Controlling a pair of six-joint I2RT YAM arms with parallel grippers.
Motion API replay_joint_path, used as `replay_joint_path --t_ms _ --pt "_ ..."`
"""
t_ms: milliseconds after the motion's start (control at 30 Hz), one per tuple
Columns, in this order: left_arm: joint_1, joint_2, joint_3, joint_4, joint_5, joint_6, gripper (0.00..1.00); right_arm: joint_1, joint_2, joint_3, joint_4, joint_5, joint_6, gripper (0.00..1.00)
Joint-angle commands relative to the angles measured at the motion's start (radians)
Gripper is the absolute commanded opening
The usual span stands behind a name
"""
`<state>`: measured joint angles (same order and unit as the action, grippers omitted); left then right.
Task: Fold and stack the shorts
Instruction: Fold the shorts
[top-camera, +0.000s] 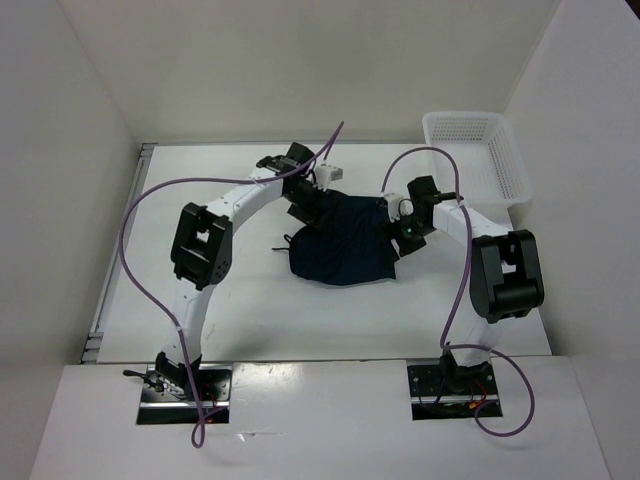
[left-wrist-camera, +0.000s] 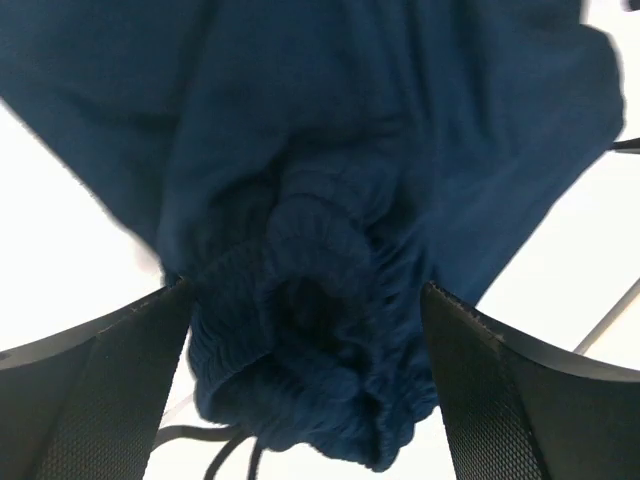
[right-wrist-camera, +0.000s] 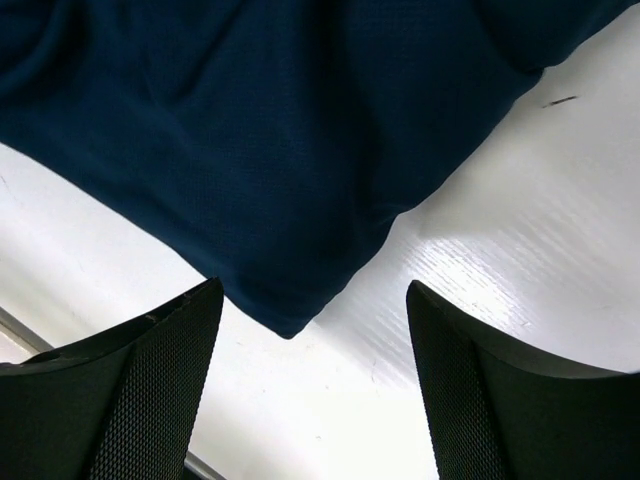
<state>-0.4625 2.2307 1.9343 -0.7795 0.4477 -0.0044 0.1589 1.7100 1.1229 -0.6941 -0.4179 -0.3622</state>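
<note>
Left gripper (left-wrist-camera: 308, 290) — jaws spread wide, straddling the bunched waistband of the shorts (left-wrist-camera: 330, 180), pinching nothing.
Right gripper (right-wrist-camera: 313, 290) — jaws apart over the shorts' opposite corner, ungripped, resting on the table (right-wrist-camera: 500, 230).
Shorts: crumpled between both arms.
White basket (top-camera: 470, 150): well beyond the shorts' right side.
Advice: pinch both edges firmly and lift together, so the fold lands square.
</note>
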Motion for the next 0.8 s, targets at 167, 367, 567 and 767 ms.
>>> replay_joint_path --t_ms 167,367,567,767 --pt "-0.005 0.032 0.04 0.063 0.071 0.004 0.49 -0.005 0.013 -0.011 -0.021 -0.027 -0.067 0.73" --pt "0.007 0.052 0.087 0.094 0.071 0.004 0.03 0.004 0.062 -0.02 0.002 0.005 -0.067 0.39" --pt "0.059 0.033 0.186 0.103 0.071 0.004 0.0 0.004 0.062 -0.04 0.013 0.037 -0.067 0.0" --pt "0.091 0.055 0.247 0.124 0.0 0.004 0.0 0.004 0.062 -0.029 0.022 0.059 -0.067 0.0"
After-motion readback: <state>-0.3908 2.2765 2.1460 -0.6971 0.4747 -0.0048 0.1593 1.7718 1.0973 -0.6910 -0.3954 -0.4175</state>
